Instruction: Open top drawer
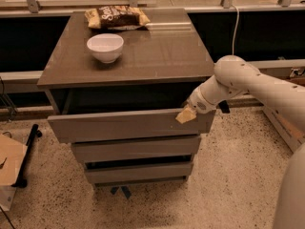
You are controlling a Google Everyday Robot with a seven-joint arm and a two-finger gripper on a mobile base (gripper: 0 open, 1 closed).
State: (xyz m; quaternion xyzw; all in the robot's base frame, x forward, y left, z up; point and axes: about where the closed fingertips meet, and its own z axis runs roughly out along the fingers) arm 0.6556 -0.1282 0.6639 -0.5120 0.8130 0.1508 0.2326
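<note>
Gripper (187,114): on top drawer (128,124) rim, below counter (157,56) front-right corner; grip state cannot tell.
Drawer axis: perpendicular to front edge.

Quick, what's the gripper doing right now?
Gripper: at the upper right edge of the top drawer, which is partly out; open or closed cannot be told.

Gripper (187,114): at top drawer (128,124) rim, 3 o'clock end; outline blurred.
Drawer inside: dark, contents indiscernible.
Arm (257,82): cut off at 3 o'clock edge.
</note>
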